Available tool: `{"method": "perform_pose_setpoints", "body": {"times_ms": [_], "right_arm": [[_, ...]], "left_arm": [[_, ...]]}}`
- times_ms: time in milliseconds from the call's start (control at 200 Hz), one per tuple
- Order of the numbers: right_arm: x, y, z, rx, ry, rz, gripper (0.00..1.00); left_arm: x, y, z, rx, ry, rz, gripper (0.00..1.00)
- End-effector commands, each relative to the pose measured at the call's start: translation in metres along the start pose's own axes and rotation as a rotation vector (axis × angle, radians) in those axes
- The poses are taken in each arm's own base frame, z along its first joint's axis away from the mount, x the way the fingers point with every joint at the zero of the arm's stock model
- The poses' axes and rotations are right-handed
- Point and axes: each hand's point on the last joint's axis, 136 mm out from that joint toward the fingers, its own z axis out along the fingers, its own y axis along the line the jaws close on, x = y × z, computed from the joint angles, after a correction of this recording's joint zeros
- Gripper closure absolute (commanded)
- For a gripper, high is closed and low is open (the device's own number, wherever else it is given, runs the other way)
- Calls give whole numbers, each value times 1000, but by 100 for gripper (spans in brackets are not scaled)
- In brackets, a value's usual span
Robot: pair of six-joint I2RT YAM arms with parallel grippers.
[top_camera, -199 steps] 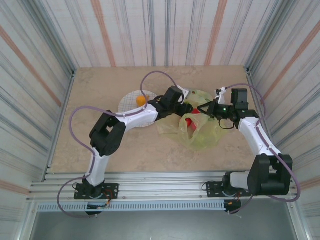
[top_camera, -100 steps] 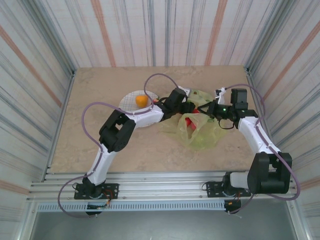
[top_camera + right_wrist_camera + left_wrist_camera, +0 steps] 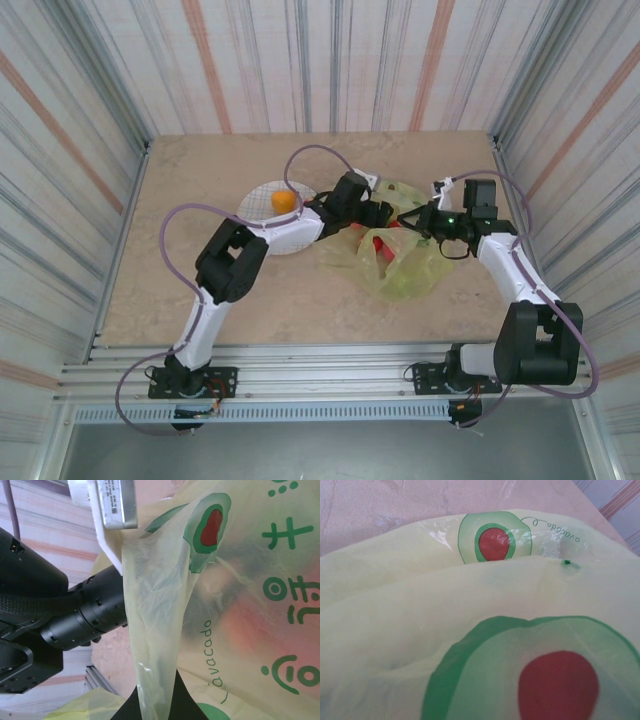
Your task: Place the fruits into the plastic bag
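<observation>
From above, the left arm [image 3: 285,228] is seen stretched past the plate [image 3: 256,203], the left end effector [image 3: 378,214] at the mouth of the plastic bag [image 3: 405,270] on the desk [image 3: 200,180], its opening not discernible. From the left wrist, bag film [image 3: 470,610] is seen close. From the right wrist, a bag fold [image 3: 155,630] is pinched by the right end effector [image 3: 155,707]

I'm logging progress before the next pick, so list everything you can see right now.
bag: one, yellow-green with avocado prints, on the table right of the plate
red fruit: count unclear, red, inside the bag
orange: one, orange, on the plate's far side
plate: one, white with grid lines, left of the bag, partly under the left arm
table: one, beige
left gripper: one, black, at the bag's mouth; open or shut cannot be told
right gripper: one, black, shut on a strip of the bag
</observation>
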Motion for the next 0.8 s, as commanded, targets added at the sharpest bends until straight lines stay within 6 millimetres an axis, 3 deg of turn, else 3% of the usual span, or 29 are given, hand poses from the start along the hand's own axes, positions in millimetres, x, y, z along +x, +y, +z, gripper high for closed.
{"method": "perform_pose_setpoints", "body": {"times_ms": [0, 65, 90, 541, 797], "right_arm": [[6, -6, -2, 3, 20, 3, 100], [6, -9, -4, 8, 19, 8, 100], [5, -10, -4, 10, 17, 10, 100], [4, -18, -6, 26, 10, 20, 100], [6, -20, -6, 29, 11, 24, 100]], "left_arm": [[-24, -17, -30, 66, -34, 1, 9], [-17, -19, -33, 87, -16, 4, 9], [-27, -26, -45, 106, -36, 9, 10], [-36, -74, -125, 402, -45, 52, 16], [-34, -90, -154, 560, 4, 56, 17]]}}
